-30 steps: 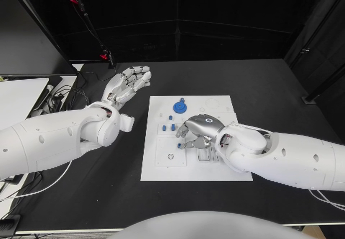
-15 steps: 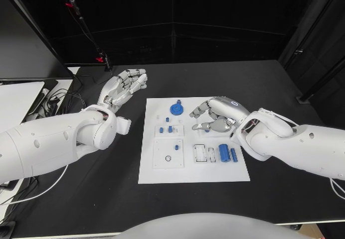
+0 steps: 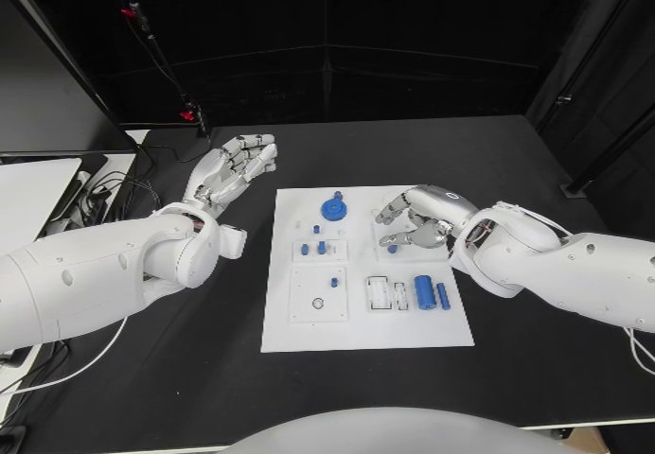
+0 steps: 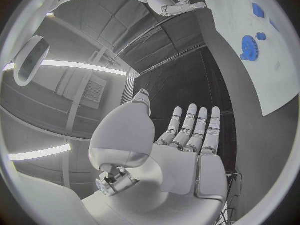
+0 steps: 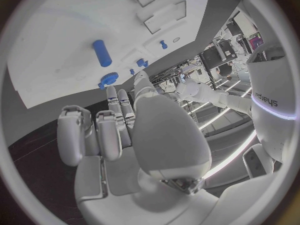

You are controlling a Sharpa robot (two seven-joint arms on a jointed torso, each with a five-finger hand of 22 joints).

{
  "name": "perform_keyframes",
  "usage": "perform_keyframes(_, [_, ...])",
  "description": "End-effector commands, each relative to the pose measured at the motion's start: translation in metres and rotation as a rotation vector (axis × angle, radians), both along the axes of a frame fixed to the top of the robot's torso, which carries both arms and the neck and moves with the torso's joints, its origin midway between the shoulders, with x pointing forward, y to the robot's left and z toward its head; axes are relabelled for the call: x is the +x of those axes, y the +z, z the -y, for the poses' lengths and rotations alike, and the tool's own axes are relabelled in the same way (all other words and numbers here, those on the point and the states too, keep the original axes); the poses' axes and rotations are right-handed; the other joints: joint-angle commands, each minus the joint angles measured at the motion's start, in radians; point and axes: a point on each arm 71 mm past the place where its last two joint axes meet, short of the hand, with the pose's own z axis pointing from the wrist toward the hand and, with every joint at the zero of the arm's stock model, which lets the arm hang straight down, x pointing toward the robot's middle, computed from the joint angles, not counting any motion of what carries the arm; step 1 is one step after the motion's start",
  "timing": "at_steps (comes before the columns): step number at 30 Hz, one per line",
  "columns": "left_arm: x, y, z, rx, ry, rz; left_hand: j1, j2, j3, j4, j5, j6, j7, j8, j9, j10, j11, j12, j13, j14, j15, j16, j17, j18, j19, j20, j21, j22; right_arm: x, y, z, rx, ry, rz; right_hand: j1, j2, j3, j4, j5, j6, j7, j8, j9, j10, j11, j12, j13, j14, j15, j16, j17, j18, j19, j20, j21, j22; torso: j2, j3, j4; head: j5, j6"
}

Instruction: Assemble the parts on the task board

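Observation:
The white task board (image 3: 368, 326) lies in the middle of the black table. On it are a blue gear (image 3: 334, 205), small blue pegs (image 3: 314, 248), another peg (image 3: 334, 282) and a blue cylinder (image 3: 425, 290) beside a thinner blue pin (image 3: 445, 294). My right hand (image 3: 416, 218) hovers over the board's far right part, fingers loosely bent, holding nothing; a small blue piece (image 3: 393, 250) lies just under it. My left hand (image 3: 235, 165) is raised above the table with fingers straight, left of the board. The right wrist view shows the board (image 5: 62, 30), cylinder (image 5: 102, 53) and gear (image 5: 109, 78) beyond my right hand (image 5: 119, 135).
A dark ring (image 3: 318, 304) and white rectangular slots (image 3: 389, 292) sit in the board's near half. Cables (image 3: 116, 184) and a white surface (image 3: 34, 189) lie at the table's left edge. Bare black table (image 3: 546, 161) stretches to the right and behind.
My right hand has moved from the board's near middle toward its far right part, uncovering the blue cylinder and pin. The left hand has stayed raised where it was.

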Motion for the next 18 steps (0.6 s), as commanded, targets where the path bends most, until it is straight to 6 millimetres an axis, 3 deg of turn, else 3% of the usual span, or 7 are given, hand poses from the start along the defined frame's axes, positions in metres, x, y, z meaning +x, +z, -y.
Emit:
perform_keyframes(1, [-0.0016,0.0063,-0.0001,-0.028,-0.015,0.074,0.0,0.007,-0.006,0.0,0.006,-0.006,0.159,0.003,-0.001,-0.007,0.0,0.004,-0.001,-0.006,-0.001,0.005,-0.001,-0.02,0.008,0.0,0.003,-0.002,0.0009,-0.0062,0.0017,-0.098,-0.037,-0.061,-0.008,-0.004,-0.003,0.005,0.004,-0.003,0.002,-0.004,-0.001,-0.009,0.002,0.0,0.0,0.06,0.008,-0.005,0.022,-0.001,0.033,0.008,-0.006,0.179,0.0,0.0002,0.0003,0.0,-0.003])
perform_keyframes(10, [-0.0014,0.0063,0.0,-0.028,-0.016,0.074,0.0,0.007,-0.006,0.0,0.006,-0.006,0.159,0.003,-0.001,-0.007,0.0,0.004,-0.001,-0.006,-0.001,0.005,-0.001,-0.02,0.008,0.0,0.003,-0.002,0.0022,-0.01,0.0006,-0.178,-0.062,-0.071,-0.022,-0.019,-0.004,0.008,0.004,-0.002,0.001,-0.002,0.0,-0.005,0.001,0.005,0.001,0.058,0.008,-0.008,0.013,0.001,0.03,0.01,-0.011,0.175,-0.001,-0.0001,0.0005,0.001,-0.001])
perform_keyframes(18, [-0.0014,0.0063,-0.0002,-0.028,-0.015,0.074,0.001,0.009,-0.007,0.0,0.006,-0.007,0.159,0.005,-0.002,-0.008,0.001,0.005,-0.002,-0.007,-0.001,0.006,-0.003,-0.02,0.007,0.0,0.003,-0.003,0.0047,-0.0136,-0.0003,-0.235,-0.095,-0.088,-0.01,-0.012,0.01,0.002,0.004,0.011,-0.008,0.004,0.002,0.014,-0.006,0.015,0.003,0.058,0.003,-0.006,0.015,0.0,0.032,0.007,-0.008,0.178,0.0,0.0,0.0007,0.0,-0.001])
